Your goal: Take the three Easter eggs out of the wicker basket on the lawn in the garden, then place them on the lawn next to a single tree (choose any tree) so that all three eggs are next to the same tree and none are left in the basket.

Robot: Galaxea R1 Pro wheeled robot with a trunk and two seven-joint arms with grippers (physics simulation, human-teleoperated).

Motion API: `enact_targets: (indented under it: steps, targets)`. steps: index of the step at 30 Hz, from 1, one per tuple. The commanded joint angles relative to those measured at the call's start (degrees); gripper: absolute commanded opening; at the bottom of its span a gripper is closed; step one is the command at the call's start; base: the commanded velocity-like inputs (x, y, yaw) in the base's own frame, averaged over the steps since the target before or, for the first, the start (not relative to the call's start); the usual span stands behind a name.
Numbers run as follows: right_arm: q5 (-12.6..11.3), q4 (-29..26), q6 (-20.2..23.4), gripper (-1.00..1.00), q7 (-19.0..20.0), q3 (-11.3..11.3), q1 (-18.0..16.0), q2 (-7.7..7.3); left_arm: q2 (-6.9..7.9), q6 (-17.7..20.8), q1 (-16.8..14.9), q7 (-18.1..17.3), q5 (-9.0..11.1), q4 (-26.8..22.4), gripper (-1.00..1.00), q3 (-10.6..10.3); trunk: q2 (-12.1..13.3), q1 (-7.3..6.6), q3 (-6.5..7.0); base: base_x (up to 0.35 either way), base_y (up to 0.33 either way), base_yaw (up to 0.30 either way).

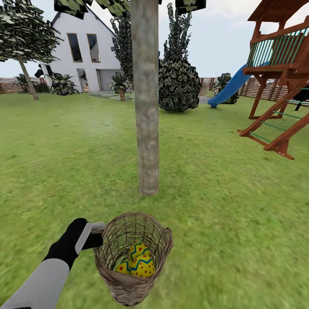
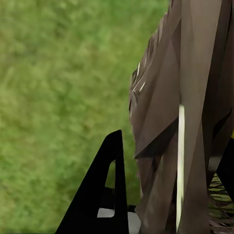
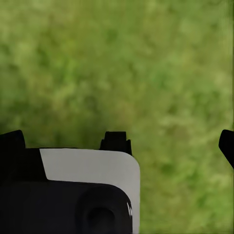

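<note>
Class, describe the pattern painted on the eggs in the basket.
Yellow eggs with blue zigzag bands and red dots, clearest in the head view.

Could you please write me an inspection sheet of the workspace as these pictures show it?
Surface: lawn, mottled green grass, flat.
Job's things: wicker basket in front of the tree, tilted; Easter eggs inside it, two plain to see, a third only partly visible.
Clutter: nothing seen.
Grippers: left gripper at the basket's rim, wicker wall between its fingers in the left wrist view; right gripper over bare grass, jaws apart.
Cables: nothing seen.
Surroundings: white house, dark leafy bush, wooden play frame with blue slide, wooden fence.
</note>
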Motion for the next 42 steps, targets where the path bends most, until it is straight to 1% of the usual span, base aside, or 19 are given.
enact_targets:
  steps: [1, 6, 23, 26, 30, 36, 38, 42]
  targets:
    - [0.6, 0.2, -0.2, 1.00, -0.1, -0.5, -0.1, 0.04, -0.01, 0.2, 0.0, 0.5, 0.9, -0.1, -1.00, 0.0, 0.0, 0.00, -0.09, 0.000, 0.000, 0.149]
    - [0.6, 0.2, -0.2, 1.00, -0.2, -0.5, -0.1, 0.08, -0.01, 0.2, 0.0, 0.5, 0.9, -0.1, -1.00, 0.0, 0.0, 0.00, -0.24, 0.000, 0.000, 0.258]
    - [0.6, 0.2, -0.2, 1.00, -0.3, -0.4, 0.4, 0.20, 0.08, 0.1, 0.0, 0.5, 0.8, -0.1, -1.00, 0.0, 0.0, 0.00, -1.33, 0.000, 0.000, 0.218]
    - [0.6, 0.2, -0.2, 1.00, -2.0, -0.4, 0.4, 0.33, 0.08, 0.1, 0.0, 0.5, 0.8, -0.1, -1.00, 0.0, 0.0, 0.00, -1.51, 0.000, 0.000, 0.188]
    - [0.6, 0.2, -0.2, 1.00, -2.1, -0.5, 0.3, 0.17, 0.09, 0.1, 0.0, 0.5, 0.8, -0.1, -1.00, 0.0, 0.0, 0.00, -1.54, 0.000, 0.000, 0.018]
    - [0.6, 0.2, -0.1, 1.00, -2.7, -0.4, 0.4, 0.36, 0.08, 0.1, 0.0, 0.4, 0.8, -0.1, -1.00, 0.0, 0.0, 0.00, -1.69, 0.000, 0.000, 0.212]
    - [0.6, 0.2, -0.1, 1.00, -2.7, -0.4, 0.4, 0.87, 0.13, 0.1, 0.0, 0.4, 0.8, -0.1, -1.00, 0.0, 0.0, 0.00, -1.76, 0.000, 0.000, 0.272]
    - [0.6, 0.2, -0.1, 1.00, -2.6, -0.5, 0.4, 1.04, 0.21, 0.1, 0.0, 0.4, 0.8, -0.1, -1.00, 0.1, 0.0, 0.00, -1.89, 0.025, 0.000, 0.272]
